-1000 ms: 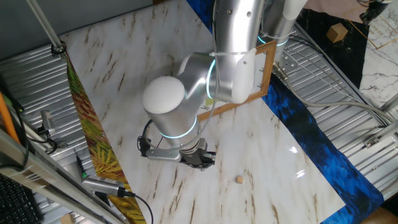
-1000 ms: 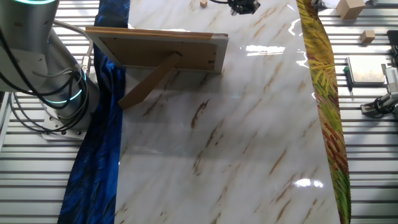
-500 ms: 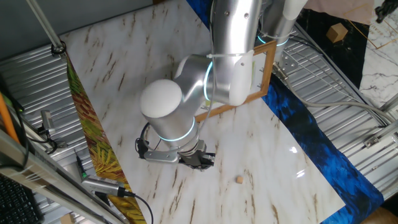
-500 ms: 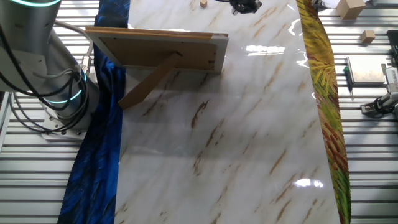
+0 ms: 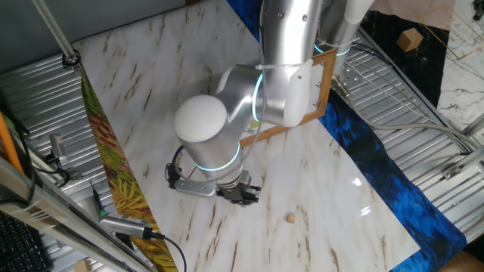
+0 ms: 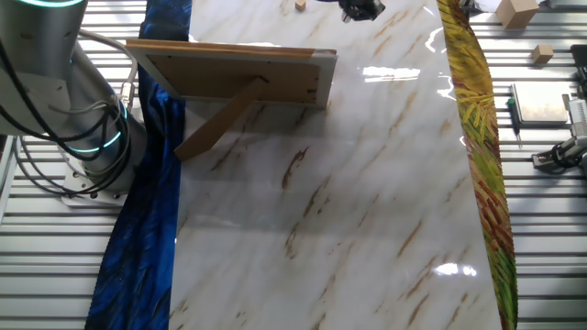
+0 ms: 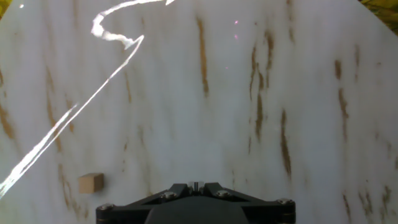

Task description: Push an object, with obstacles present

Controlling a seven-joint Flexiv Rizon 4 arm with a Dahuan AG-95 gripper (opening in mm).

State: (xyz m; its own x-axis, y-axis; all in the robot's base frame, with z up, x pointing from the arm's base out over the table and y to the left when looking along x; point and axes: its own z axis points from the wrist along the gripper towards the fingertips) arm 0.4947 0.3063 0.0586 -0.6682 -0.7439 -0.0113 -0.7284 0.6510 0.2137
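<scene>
The object is a tiny light-brown wooden nub [image 5: 290,218] lying on the white marble tabletop. It also shows at the top edge of the other fixed view [image 6: 299,5] and at the lower left of the hand view [image 7: 91,182]. My gripper [image 5: 242,193] hangs low over the table, a short way from the nub and not touching it. In the hand view the gripper [image 7: 196,185] has its jaws closed together with nothing between them. The picture frame [image 6: 238,73] stands upright on its back strut; the arm hides most of it in one fixed view [image 5: 323,83].
A blue cloth [image 6: 147,229] runs along one long side of the table and a yellow-green leafy strip [image 6: 477,137] along the other. Metal grating [image 5: 408,98] surrounds the table. The robot base [image 6: 73,110] stands beside the picture frame.
The arm's elbow swayed slightly left and back. The gripper has barely shifted. The nub and the picture frame have not moved.
</scene>
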